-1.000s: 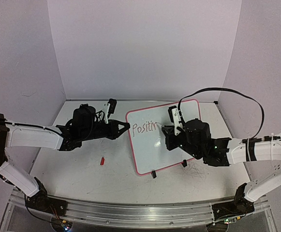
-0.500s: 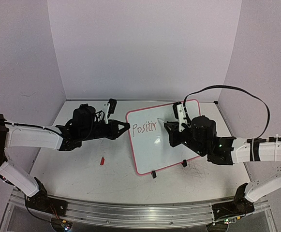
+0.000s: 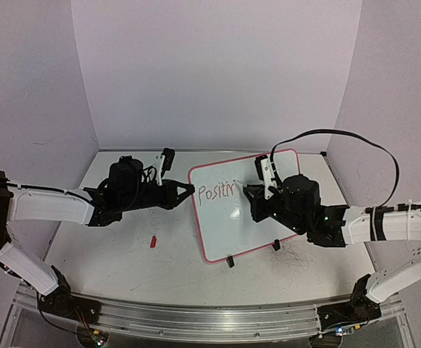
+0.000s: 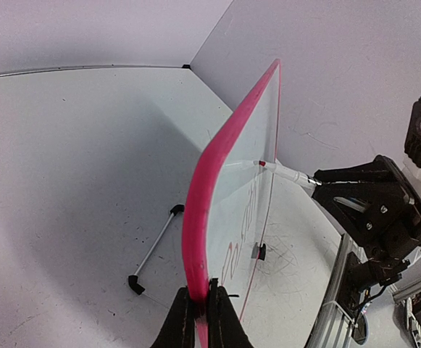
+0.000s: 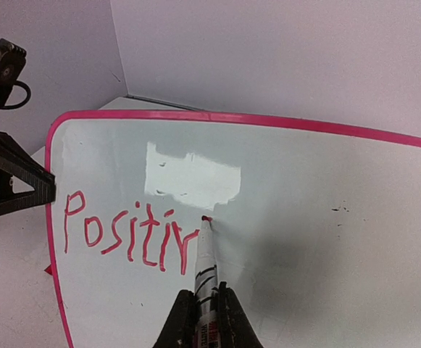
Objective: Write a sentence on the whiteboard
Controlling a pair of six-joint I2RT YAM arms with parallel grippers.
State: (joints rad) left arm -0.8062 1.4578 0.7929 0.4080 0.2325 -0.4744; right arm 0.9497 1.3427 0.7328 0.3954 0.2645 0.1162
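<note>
ROBOT ARMS AT THE BOARD: The whiteboard (image 3: 243, 217) stands tilted on the table (image 3: 109, 261) between the two arms. The left gripper (image 4: 199, 312) is clamped on the board's pink-red frame, at the edge nearest that arm. In front of the board's other half, the right gripper (image 5: 203, 301) is closed on a marker (image 5: 206, 264) whose red tip touches the white surface. The sentence (image 5: 127, 235), at the board's upper left, reads "Positi" plus one more stroke, hard to tell as a "v" or an "r". The tip sits just right of it. From the left wrist the lettering shows only edge-on, and a thin support leg (image 4: 156, 243) stands behind the board. A small red object (image 3: 153, 241), too small to identify, lies on the table near the board's lower left corner.
</note>
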